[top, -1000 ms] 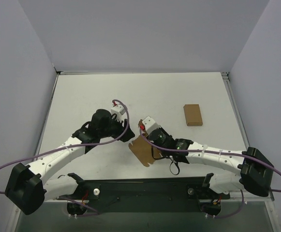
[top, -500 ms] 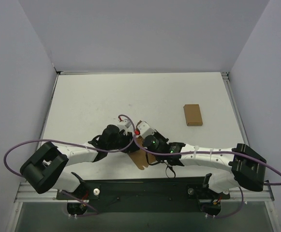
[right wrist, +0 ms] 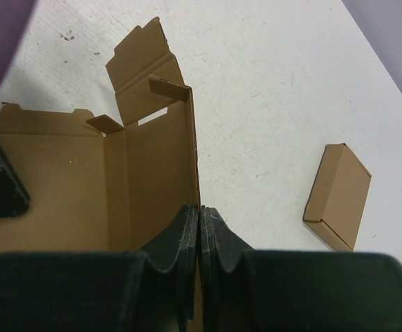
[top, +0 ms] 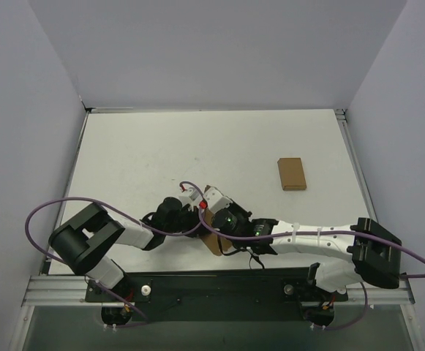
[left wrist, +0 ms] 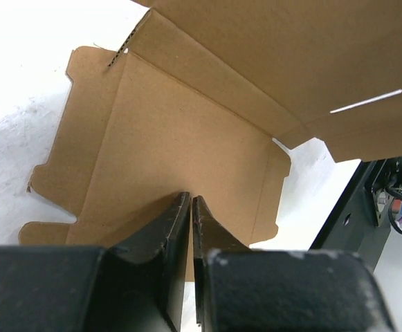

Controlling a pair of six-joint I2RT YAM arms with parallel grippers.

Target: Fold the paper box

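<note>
The paper box (left wrist: 180, 131) is brown kraft card with notched flaps, half unfolded on the white table. Its base panel lies flat and one long wall (right wrist: 159, 180) stands upright, with small tabs at the far end. In the top view only a strip of the box (top: 216, 246) shows between the two arms. My right gripper (right wrist: 201, 209) is shut on the near top edge of the upright wall. My left gripper (left wrist: 191, 199) hovers low over the flat panel, its jaws drawn together to a thin slit with nothing between them.
A smaller plain brown cardboard rectangle (top: 291, 174) lies apart at the right of the table (top: 139, 153), also seen in the right wrist view (right wrist: 337, 194). The black base rail (top: 219, 281) runs along the near edge, close in front of the box.
My left arm swung toward the near edge and in against the box while its jaws closed from wide open. The right arm drew the box slightly nearer and leftward, still gripping it.
</note>
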